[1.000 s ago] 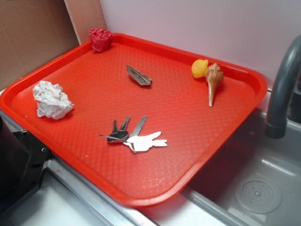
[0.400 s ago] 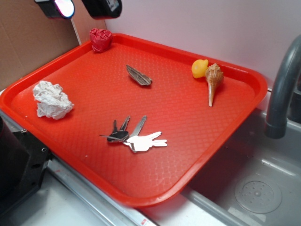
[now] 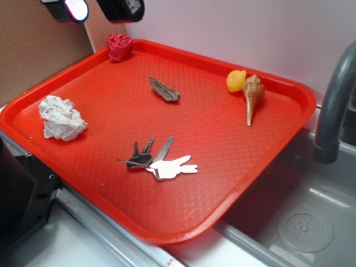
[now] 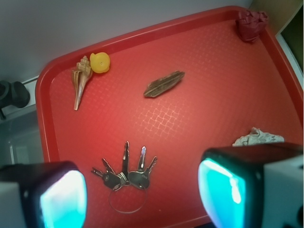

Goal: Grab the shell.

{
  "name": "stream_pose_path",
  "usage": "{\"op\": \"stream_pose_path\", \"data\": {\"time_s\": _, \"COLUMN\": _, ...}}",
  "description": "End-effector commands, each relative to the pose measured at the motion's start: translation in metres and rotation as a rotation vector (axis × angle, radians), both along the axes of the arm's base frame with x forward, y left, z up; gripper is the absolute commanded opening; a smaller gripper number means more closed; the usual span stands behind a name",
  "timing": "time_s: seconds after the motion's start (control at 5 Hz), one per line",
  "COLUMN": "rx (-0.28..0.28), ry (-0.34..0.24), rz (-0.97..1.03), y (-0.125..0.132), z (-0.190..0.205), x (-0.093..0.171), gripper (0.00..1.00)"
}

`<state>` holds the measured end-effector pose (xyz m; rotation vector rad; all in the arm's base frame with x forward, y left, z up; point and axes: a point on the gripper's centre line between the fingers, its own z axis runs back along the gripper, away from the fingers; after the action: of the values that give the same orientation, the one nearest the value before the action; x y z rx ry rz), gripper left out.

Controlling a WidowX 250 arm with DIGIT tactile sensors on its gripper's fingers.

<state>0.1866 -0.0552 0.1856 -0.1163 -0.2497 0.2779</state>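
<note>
Red tray (image 3: pixel 289 119): shell (image 3: pixel 253 95) far corner, end effector (image 3: pixel 92 8) well apart.

No readable text or labels appear anywhere.

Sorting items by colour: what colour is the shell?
Tan-orange with paler bands; the shell shows best in the exterior view.

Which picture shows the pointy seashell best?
The exterior view shows the shell best: it looks sharper there, with its knobby head beside the yellow duck and its thin tip clear. The wrist view also shows the whole shell, but from above, far from the open end effector.
</note>
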Motion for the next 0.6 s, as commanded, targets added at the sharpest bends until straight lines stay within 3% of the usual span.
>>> {"op": "stream_pose_path", "data": {"time_s": 0.0, "rx": 0.016, "ry": -0.028, "rz": -0.052, "y": -0.026, "z": -0.044, "x": 0.063, "gripper": 1.0}}
{"op": "stream_pose_path", "data": {"time_s": 0.2, "rx": 0.054, "ry": -0.022, "rz": -0.026, "y": -0.036, "z": -0.069, "x": 0.09, "gripper": 1.0}}
{"op": "stream_pose_path", "data": {"time_s": 0.4, "rx": 0.072, "ry": -0.06, "rz": -0.01, "y": -0.049, "z": -0.086, "x": 0.116, "gripper": 1.0}}
